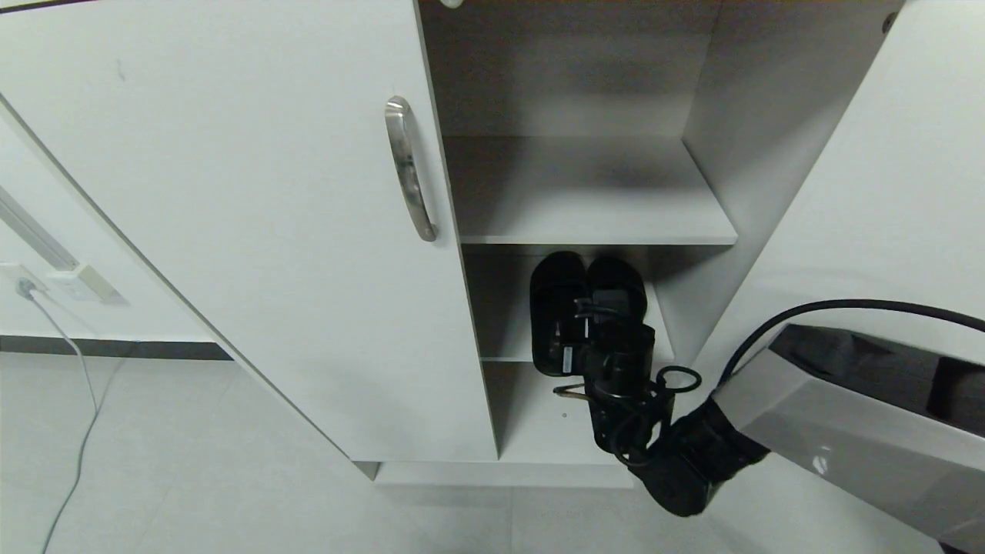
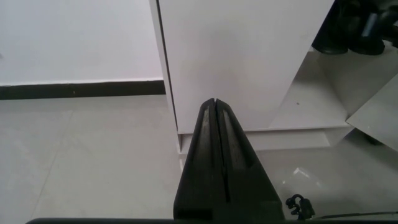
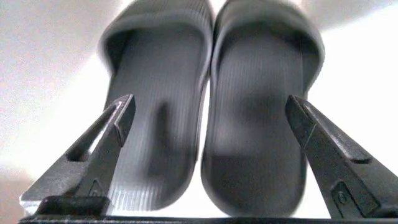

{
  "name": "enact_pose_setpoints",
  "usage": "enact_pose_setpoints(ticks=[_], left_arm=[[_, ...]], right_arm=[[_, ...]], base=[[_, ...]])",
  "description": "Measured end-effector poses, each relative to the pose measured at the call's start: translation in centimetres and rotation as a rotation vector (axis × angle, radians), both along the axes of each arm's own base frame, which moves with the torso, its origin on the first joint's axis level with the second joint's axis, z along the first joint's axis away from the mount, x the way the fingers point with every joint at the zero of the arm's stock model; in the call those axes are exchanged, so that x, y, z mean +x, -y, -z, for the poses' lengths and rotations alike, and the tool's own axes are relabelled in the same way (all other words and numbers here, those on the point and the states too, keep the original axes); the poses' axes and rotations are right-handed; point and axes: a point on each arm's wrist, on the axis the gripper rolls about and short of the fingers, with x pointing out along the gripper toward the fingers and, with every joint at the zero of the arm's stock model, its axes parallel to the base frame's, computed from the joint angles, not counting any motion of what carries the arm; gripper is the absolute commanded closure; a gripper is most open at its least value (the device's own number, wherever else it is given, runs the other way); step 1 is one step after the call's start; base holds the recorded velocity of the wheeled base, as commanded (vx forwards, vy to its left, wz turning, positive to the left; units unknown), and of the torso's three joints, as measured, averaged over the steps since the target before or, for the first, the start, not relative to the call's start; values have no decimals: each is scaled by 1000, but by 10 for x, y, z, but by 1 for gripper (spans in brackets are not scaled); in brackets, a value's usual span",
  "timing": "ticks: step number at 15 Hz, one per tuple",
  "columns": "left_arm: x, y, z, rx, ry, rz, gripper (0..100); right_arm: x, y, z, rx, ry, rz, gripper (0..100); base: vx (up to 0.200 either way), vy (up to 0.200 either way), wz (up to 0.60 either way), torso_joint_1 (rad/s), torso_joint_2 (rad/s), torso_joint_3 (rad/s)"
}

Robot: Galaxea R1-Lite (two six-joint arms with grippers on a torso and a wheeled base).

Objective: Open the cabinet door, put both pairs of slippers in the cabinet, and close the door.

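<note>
A pair of black slippers (image 1: 555, 296) lies side by side on the middle shelf (image 1: 500, 323) of the white cabinet, toes pointing inward. My right gripper (image 1: 596, 319) sits at their heels inside the cabinet. In the right wrist view the right gripper (image 3: 210, 102) is open, its fingers (image 3: 106, 140) spread wide on either side of the slippers (image 3: 261, 74), not touching them. The cabinet's right door (image 1: 885, 192) stands open. Its left door (image 1: 231, 192), with a metal handle (image 1: 409, 169), is closed. My left gripper (image 2: 214, 106) is shut on nothing, low over the floor, facing the closed door (image 2: 236, 56).
The upper shelf (image 1: 585, 192) and bottom shelf (image 1: 531, 423) hold nothing. The open right door hangs close beside my right arm. A wall socket (image 1: 27, 288) with a cable trailing down is at the far left. Pale tiled floor (image 1: 231, 500) spreads before the cabinet.
</note>
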Motion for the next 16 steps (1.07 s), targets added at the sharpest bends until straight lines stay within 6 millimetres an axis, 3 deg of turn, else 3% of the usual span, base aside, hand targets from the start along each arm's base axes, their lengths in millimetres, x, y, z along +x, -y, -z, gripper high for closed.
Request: enact_pose_setpoints(ticks=[4,7,12,16], left_arm=[[0,0,0,0,0,0,100],[0,0,0,1,0,2,100],[0,0,0,1,0,1,100],[0,0,0,0,0,1,100]], right_arm=[[-64,18,-7,-30,-27,-75,0],[-98,32,-16,-31,-28,-124,0],[-107,35,-22,-29,-25,-149,0],[-108,35,-23,-30,-23,-152,0]], base=[[0,0,0,0,0,0],[0,0,0,0,0,0],[-160,0,0,2,1,2],[0,0,0,0,0,0]])
